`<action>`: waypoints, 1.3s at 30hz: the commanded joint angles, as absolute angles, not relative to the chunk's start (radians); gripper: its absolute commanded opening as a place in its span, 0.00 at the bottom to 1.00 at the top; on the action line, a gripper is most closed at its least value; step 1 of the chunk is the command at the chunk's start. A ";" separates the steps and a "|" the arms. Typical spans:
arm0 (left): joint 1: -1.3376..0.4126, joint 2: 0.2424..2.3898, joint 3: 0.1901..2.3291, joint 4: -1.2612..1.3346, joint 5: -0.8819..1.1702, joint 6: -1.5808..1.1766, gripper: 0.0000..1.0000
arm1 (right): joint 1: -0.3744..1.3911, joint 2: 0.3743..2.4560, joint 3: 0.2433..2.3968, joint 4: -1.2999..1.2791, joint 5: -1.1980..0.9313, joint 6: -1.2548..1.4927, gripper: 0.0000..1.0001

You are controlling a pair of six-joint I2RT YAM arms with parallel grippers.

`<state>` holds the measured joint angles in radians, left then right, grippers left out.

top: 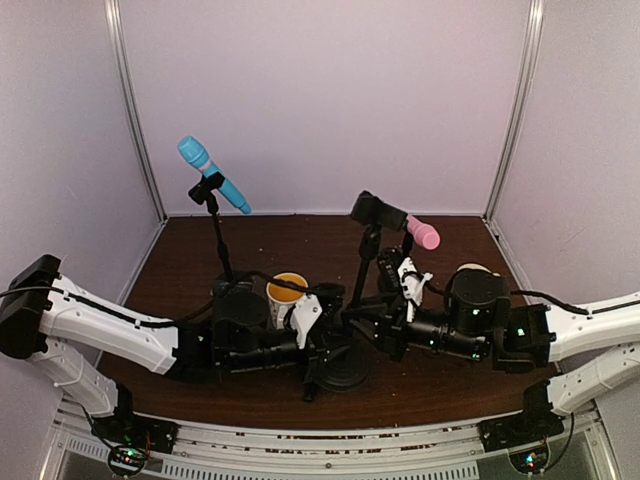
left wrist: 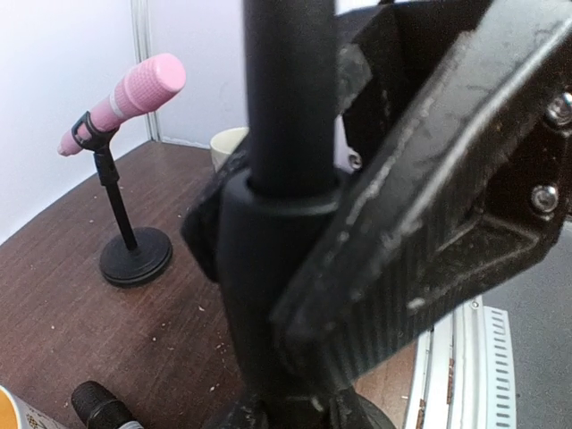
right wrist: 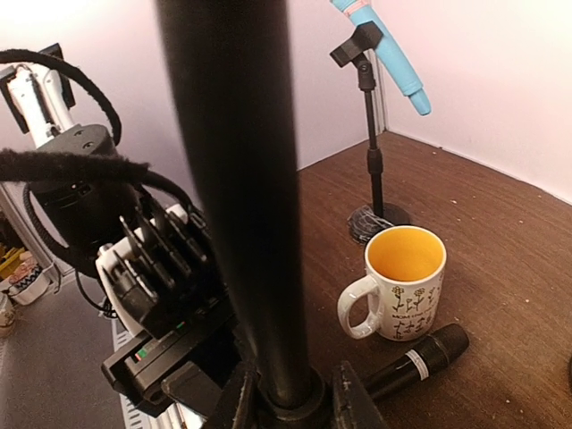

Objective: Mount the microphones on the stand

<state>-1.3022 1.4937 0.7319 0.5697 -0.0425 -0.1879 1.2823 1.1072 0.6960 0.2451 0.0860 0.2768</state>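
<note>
Both grippers are on the middle stand (top: 362, 268), mid-counter toward the near edge. The left gripper (left wrist: 277, 250) is clenched around its pole, and the right gripper (right wrist: 295, 398) is grasping that same pole, a finger on either side. The blue microphone (top: 213, 175) sits clipped and tilted on a tall stand (top: 220, 240) in the far left corner. The pink microphone (left wrist: 125, 100) is clipped on a short stand (left wrist: 134, 255) toward the far right corner. The black microphone (right wrist: 418, 359) lies flat on the counter (right wrist: 509, 268), just beside the mug (right wrist: 404, 286).

Three microphones (top: 213, 174), three stands (top: 217, 235), perhaps two mugs (right wrist: 402, 281)
</note>
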 commanded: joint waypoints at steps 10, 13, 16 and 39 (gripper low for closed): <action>-1.305 1.413 0.704 0.736 0.308 -0.150 0.00 | 1.059 1.170 0.776 0.114 -0.820 0.067 0.00; -1.305 1.414 0.709 0.740 0.325 -0.152 0.00 | 1.030 1.148 0.774 0.037 -0.673 0.026 0.22; -1.305 1.408 0.701 0.751 0.314 -0.151 0.00 | 1.009 1.095 0.732 0.047 -0.491 0.060 0.41; -1.296 1.468 0.665 0.752 0.093 -0.240 0.00 | 0.971 0.810 0.684 0.030 -0.500 0.172 0.59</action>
<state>-1.3022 1.4544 0.6601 0.6289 0.1143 -0.2119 0.9646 0.8394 0.6209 0.0673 -0.4751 0.1696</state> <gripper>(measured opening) 0.150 0.578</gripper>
